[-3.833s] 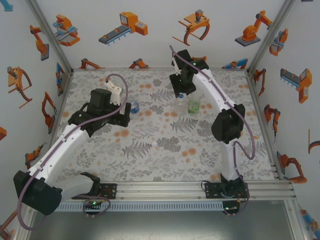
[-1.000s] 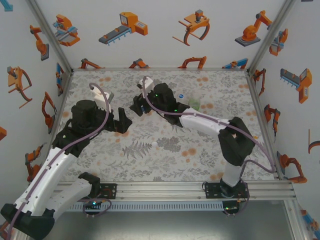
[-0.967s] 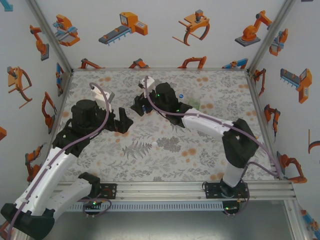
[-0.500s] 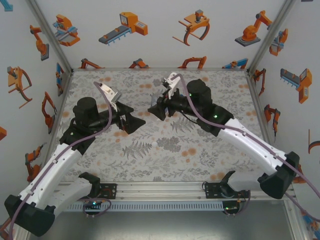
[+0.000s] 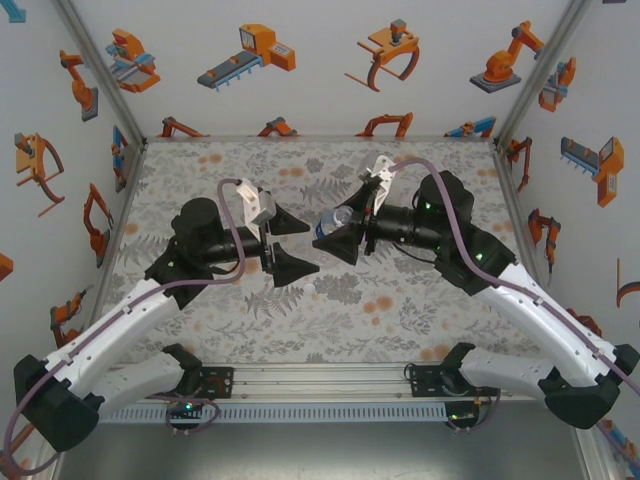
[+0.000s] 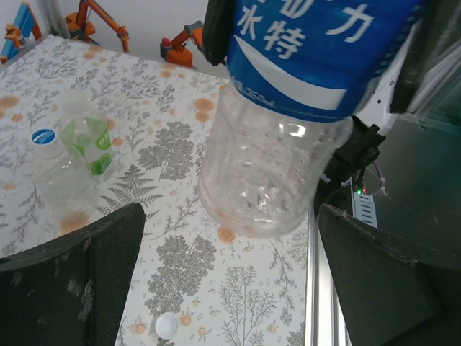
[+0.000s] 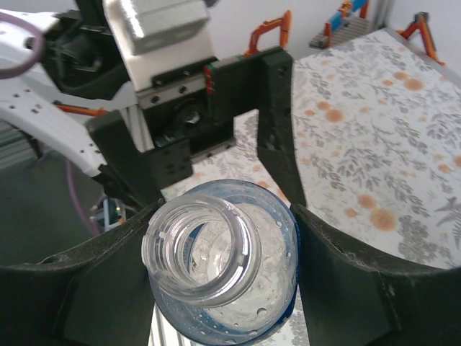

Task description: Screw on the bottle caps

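Over a table with a grey-and-orange floral cloth, the right gripper clamps a clear plastic bottle with a blue label. Both of its black fingers are pressed against the bottle's sides just below the neck. In the overhead view the blue-labelled bottle hangs clear of the cloth, a little toward 12 o'clock from the table's middle. It is held roughly upright, tilted, with its base down. Its threaded mouth is uncapped and opens toward the right wrist camera.

The left gripper faces the bottle from 9 o'clock, its two black fingers spread wide and pinching nothing. Their tips stop just short of the bottle and do not touch it. In the left wrist view the dimpled base sits between the spread fingers.

Two more bottles stand upright on the cloth, at 9 o'clock of the held bottle in the left wrist view. One is a colourless see-through plastic bottle topped by a round white cap with a blue mark. Just beside it, at its 1 o'clock, is a green-tinted see-through bottle, its top too hazy to tell whether a cap sits there. A small round white plastic cap lies loose on the cloth at 7 o'clock of the held bottle, well apart from the standing pair.

White walls printed with orange robot cartoons enclose the table on three sides.
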### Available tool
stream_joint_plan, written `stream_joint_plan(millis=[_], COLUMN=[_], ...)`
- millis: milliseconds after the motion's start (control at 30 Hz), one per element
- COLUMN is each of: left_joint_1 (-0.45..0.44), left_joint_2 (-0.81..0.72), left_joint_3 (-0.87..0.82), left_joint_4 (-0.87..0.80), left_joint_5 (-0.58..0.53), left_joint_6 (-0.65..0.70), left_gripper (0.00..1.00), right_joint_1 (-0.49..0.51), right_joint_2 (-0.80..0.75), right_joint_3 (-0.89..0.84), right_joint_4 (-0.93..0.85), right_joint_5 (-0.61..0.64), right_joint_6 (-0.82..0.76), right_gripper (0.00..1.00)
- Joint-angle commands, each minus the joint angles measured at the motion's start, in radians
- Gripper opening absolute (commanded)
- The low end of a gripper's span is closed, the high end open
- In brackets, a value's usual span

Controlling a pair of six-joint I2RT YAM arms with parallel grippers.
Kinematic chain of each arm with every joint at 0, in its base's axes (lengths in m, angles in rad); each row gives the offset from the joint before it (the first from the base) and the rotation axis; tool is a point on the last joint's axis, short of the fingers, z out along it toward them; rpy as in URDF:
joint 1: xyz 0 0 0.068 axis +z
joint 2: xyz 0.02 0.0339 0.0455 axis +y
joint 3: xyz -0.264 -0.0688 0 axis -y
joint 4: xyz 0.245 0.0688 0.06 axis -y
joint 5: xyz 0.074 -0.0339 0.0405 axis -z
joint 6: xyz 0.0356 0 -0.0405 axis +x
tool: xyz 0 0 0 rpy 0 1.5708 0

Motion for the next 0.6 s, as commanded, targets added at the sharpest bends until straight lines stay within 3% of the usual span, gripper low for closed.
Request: stream_joint_plan(millis=[0, 233, 433, 567], left_joint_1=[-0.038, -0.083, -0.088, -0.093], left_joint_2=[0.035, 0.103, 0.122, 0.143], left_joint_3=[0.045, 0.098, 0.1, 0.111], left_joint_4=[0.042, 0.089, 0.145, 0.166], left_joint_5=[0.03, 0.079, 0.136, 0.151], left_joint_6=[0.035, 0.03, 0.005, -0.017], left_gripper=[0.95, 0.84, 0.83, 0.77], right_joint_1=[-0.002, -0.002, -0.002, -0.002], right_joint_2=[-0.015, -0.027, -0.05, -0.062], right_joint_3=[-0.019, -0.038, -0.07, -0.107], right_joint_4=[0.061, 0.106, 0.161, 0.239], right_joint_5=[-0.088, -0.086, -0.047, -0.027], right_joint_6=[0.049, 0.058, 0.06, 0.077], right_gripper=[0.3, 0.28, 0.25, 0.22])
